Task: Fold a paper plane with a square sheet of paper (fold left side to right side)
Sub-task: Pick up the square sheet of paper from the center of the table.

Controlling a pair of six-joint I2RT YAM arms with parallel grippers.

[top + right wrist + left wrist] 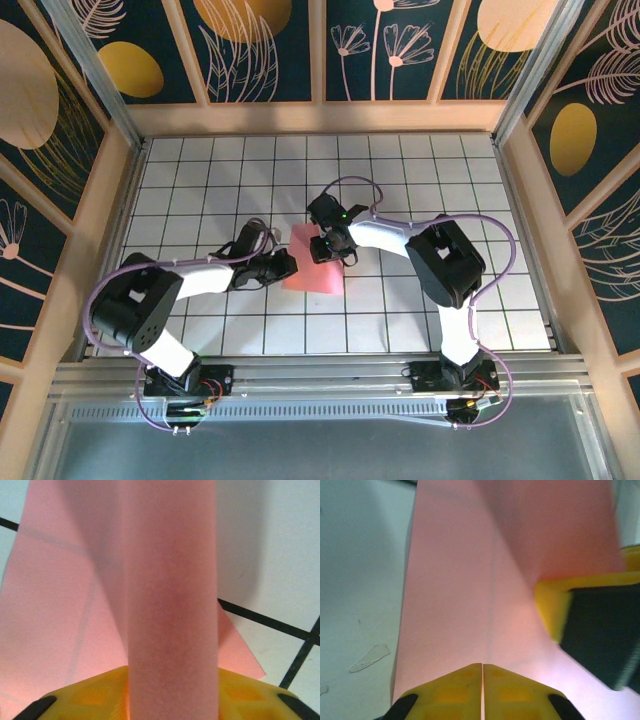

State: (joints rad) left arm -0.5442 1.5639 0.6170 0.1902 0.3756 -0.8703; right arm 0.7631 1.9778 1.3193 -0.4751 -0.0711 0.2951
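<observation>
– Since the thin pink-red sheet of paper [312, 272] sits so close to both wrist cameras, what can't you make out?
– Its outline. Up close the edges are cut off and blurred. From above it lies mostly flat in the middle of the white tiled tabletop [200, 180], between the two arms, its far right part under the right end effector [172, 682].
– Is that one gripping?
– I cannot tell. Its yellow plastic fingers [80, 697] stand either side of a raised, out-of-focus band of paper, and whether they squeeze it is hidden.
– And the other?
– The left end effector [482, 672] has its yellow tips pressed together, a hairline between them, at the sheet's left edge. Whether paper is caught there is unclear.
– The surroundings?
– Dark grid lines cross the tabletop. A pale wooden frame [320, 117] borders it, below teal wall panels [260, 50] painted with gold discs and pale plants.
– Texture?
– Matte, thin paper with the tabletop's grid lines showing faintly through it.
</observation>
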